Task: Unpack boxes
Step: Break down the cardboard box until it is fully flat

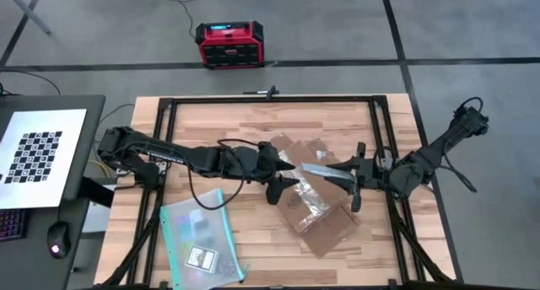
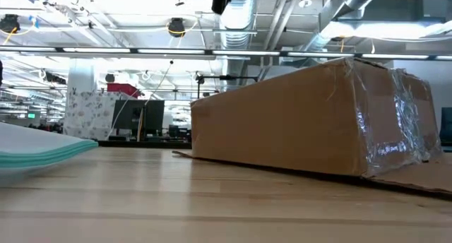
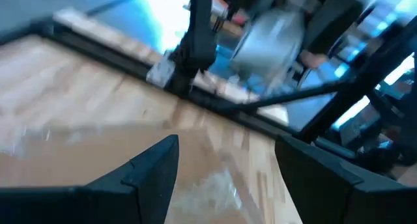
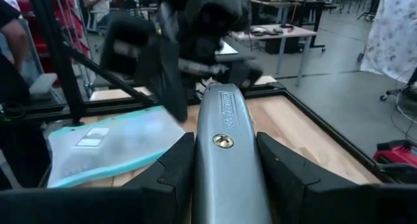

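Note:
The brown cardboard box (image 1: 316,207) lies on the table at the middle, with shiny tape on its top and end (image 2: 395,123). My left gripper (image 1: 283,179) is open at the box's left end, its fingers spread over the taped cardboard (image 3: 215,185); whether they touch it I cannot tell. My right gripper (image 1: 348,177) is above the box's right part, shut on a silver utility knife (image 1: 317,169). The knife's tip points toward the left gripper (image 4: 176,48). My right gripper holds the utility knife by its grey metal body (image 4: 225,152), pinched between the two fingers (image 4: 172,168). The fingers come level from the table's right side and lie along the knife. The knife is lifted clear above the box, its front end (image 4: 223,97) toward the table's left.
A clear teal-edged plastic pouch (image 1: 200,239) lies flat on the table's near left part, also seen in the right wrist view (image 4: 111,146). A red and black case (image 1: 229,44) stands on the floor beyond the far edge. A black frame (image 1: 160,147) borders the table. People stand beyond (image 4: 13,48).

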